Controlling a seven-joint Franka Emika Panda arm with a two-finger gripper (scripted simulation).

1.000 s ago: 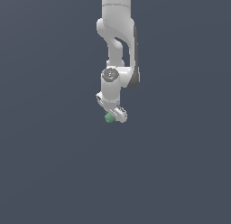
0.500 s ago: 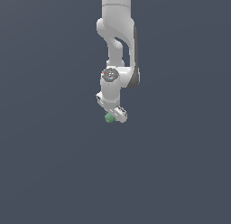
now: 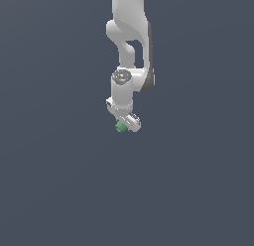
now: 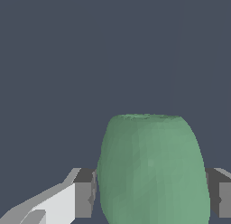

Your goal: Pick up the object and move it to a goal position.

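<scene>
The object is a small matte green stubby cylinder [image 3: 120, 126] with rounded ends. It sits under the white gripper [image 3: 122, 125] at the end of the white arm, seen from above in the exterior view. In the wrist view the green object [image 4: 151, 169] fills the space between the two dark finger pads [image 4: 85, 193], which press on both its sides. The gripper [image 4: 151, 193] is shut on it. Most of the object is hidden by the hand in the exterior view.
A plain dark grey-blue surface [image 3: 54, 180] lies all around the arm. The white arm [image 3: 130, 36] reaches in from the top of the exterior view. No other objects show.
</scene>
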